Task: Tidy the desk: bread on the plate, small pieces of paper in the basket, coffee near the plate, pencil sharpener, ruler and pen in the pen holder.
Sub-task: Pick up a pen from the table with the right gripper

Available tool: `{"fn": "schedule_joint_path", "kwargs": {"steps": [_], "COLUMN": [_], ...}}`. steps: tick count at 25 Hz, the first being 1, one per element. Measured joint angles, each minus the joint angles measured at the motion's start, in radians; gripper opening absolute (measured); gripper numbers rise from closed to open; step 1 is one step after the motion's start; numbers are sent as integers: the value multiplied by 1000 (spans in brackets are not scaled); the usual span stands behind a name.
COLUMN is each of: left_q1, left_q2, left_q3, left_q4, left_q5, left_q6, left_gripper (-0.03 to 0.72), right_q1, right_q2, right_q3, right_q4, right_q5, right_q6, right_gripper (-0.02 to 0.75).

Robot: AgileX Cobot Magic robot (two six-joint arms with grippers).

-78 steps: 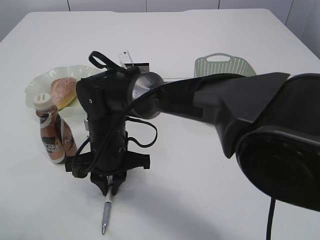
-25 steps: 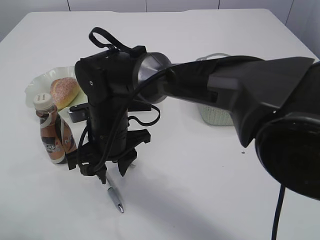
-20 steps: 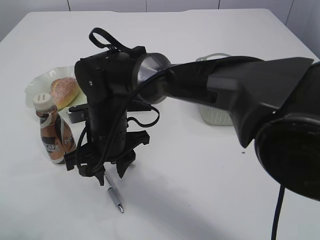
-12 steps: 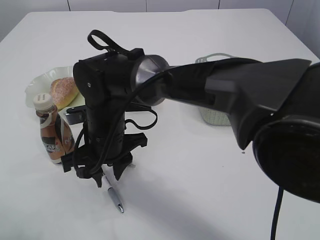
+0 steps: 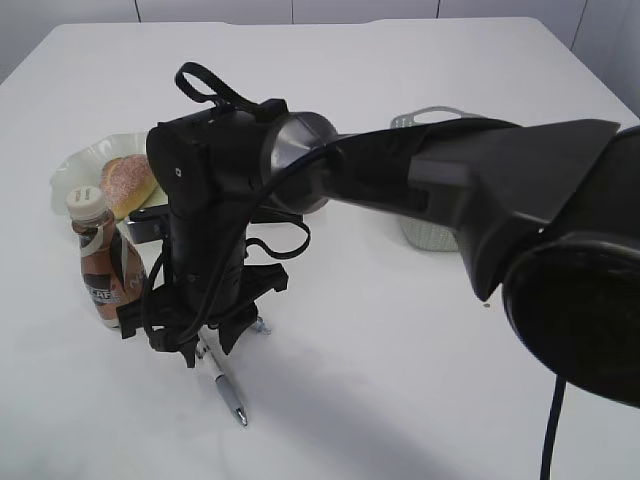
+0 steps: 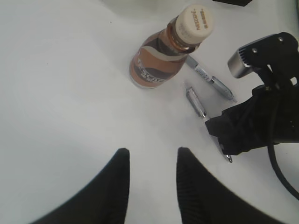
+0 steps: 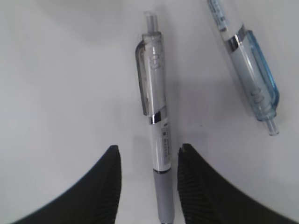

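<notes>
My right gripper (image 5: 200,348) (image 7: 147,156) is open and low over the table, its jaws on either side of a grey and white pen (image 7: 159,135) (image 5: 228,385) that lies flat. A second pen with a blue clip (image 7: 252,79) lies just to the right of it. Both pens also show in the left wrist view (image 6: 196,100), close to the coffee bottle (image 6: 163,60) (image 5: 100,265), which stands upright in front of the plate (image 5: 75,165) that holds the bread (image 5: 125,185). My left gripper (image 6: 149,156) is open and empty above bare table. The pen holder is hidden.
The pale green basket (image 5: 430,235) stands at the right, partly behind the right arm. The right arm crosses the middle of the table and hides what lies behind it. The bottle stands a few centimetres left of the right gripper.
The pen now lies at a slant, nearer the bottle than three seconds ago. In the last second the right gripper has shifted a little left and lower over it.
</notes>
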Motion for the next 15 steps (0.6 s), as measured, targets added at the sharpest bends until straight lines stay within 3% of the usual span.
{"fn": "schedule_joint_path", "kwargs": {"steps": [15], "left_q1": [0], "left_q2": [0], "left_q3": [0], "left_q4": [0], "left_q5": [0], "left_q6": [0], "left_gripper": [253], "right_q1": [0], "right_q2": [59], "right_q3": [0], "right_q4": [2], "right_q5": [2], "right_q6": [4], "right_gripper": [300]}}
